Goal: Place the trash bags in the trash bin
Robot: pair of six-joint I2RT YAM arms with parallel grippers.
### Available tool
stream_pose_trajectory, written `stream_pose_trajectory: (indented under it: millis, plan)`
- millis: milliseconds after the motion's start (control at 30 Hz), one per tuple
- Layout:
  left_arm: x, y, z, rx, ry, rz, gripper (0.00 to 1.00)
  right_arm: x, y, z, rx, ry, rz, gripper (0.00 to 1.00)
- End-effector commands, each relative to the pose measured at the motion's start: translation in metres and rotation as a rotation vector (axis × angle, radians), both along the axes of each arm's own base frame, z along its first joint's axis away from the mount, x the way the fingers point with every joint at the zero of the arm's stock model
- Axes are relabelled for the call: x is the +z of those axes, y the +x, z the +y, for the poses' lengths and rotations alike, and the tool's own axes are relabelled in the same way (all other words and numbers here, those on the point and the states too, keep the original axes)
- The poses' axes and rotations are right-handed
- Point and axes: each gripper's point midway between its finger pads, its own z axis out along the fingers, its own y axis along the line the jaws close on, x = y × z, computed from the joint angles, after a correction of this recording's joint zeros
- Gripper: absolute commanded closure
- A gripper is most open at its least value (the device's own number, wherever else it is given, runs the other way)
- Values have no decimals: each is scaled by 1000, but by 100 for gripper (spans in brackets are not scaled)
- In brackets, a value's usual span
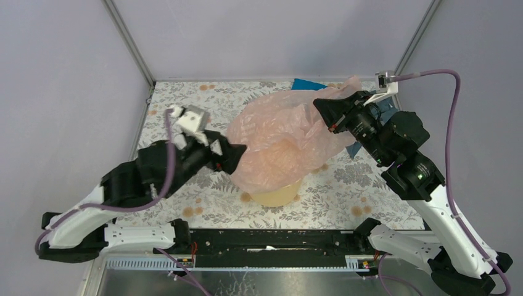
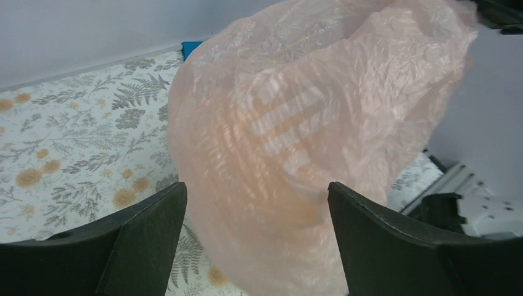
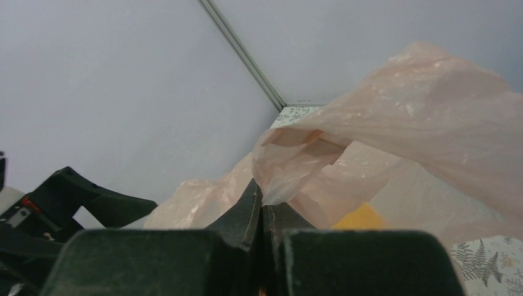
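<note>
Count first: one trash bag (image 1: 280, 139), one trash bin (image 1: 279, 196), two grippers, and a bright blue cloth (image 1: 308, 84) at the far edge of the floral table (image 1: 185, 203). There's a second bluish sliver (image 1: 354, 150) under the right arm, and I can't tell whether it is the same cloth.

The bag is thin, pale-pink film, translucent and wrinkled all over, with whitish creases catching the light. It is ballooned up in the middle of the table, draped over the bin. Only the lower near part of the yellow-orange wall pokes out under the bag's hem in the top view (the bag is clearly the bigger of the two). One upper corner of the film stretches away toward the far right.

That corner is where the right gripper (image 1: 321, 106) is. Its wrist camera shows the two dark fingers (image 3: 247, 213) pressed together with a bunched fold of pink film pinched between them, and a patch of yellow glows below the film.

The left gripper (image 1: 239, 151) sits at the bag's left flank, well above the table. Its jaws are spread wide and the swollen side of the bag fills the gap ahead of them. I can't tell whether either finger (image 2: 148, 234) actually touches the plastic.
</note>
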Motion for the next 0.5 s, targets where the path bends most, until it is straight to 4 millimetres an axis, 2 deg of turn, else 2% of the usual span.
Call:
stream_pose_trajectory:
  millis: [0,100,167,300,367,467]
  plan:
    - [-31,31,-49,87,159,50,16,27,-12,-3,22,62,-48,100]
    - [-49,55,-79,81,245,80,24,24,-15,-6,19,61,-32,100]
    - [-70,74,-94,57,258,139,27,21,-15,-7,19,58,-18,100]
    - [-117,105,-103,55,269,253,33,13,-15,2,55,31,4,100]
    - [-132,105,-106,43,276,280,36,9,-15,10,90,2,12,100]
    - [-143,90,-104,-6,241,296,37,0,-18,28,185,-45,22,100]
